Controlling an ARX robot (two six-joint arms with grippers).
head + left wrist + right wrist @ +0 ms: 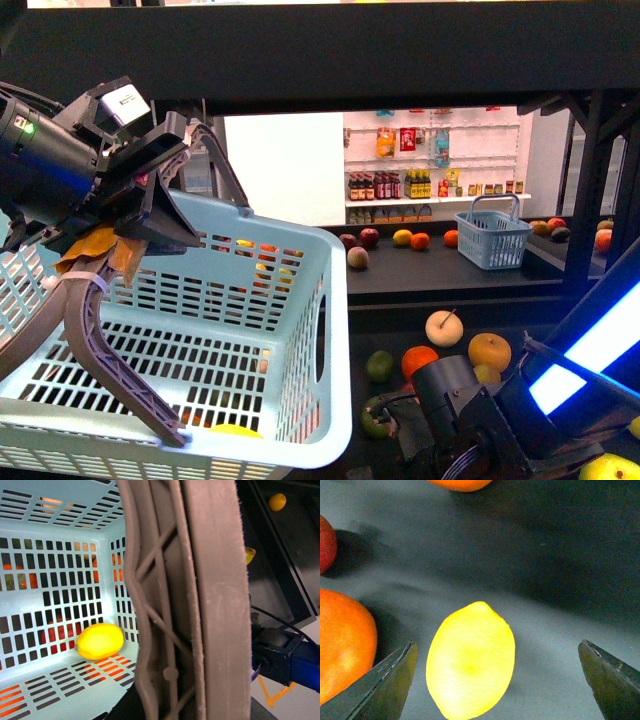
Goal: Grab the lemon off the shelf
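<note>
Right wrist view: lemon lined up, not yet grasped

The lemon (470, 662) lies on the shelf (545, 555) deck, between the wide-spread fingers (380, 685) of the right gripper (497, 647), touching neither; an orange (340, 640) sits just beside. Closing and lifting remain. The left gripper (150, 195) clamps the basket handle (110, 350); another lemon-like yellow fruit (100, 641) already rests in the blue basket (320, 330). Labels on the distant store bottles (390, 185) are too small to read.

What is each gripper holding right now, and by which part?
Left gripper holds the basket by its handle. Right gripper holds nothing; it is open around the lemon.
</note>
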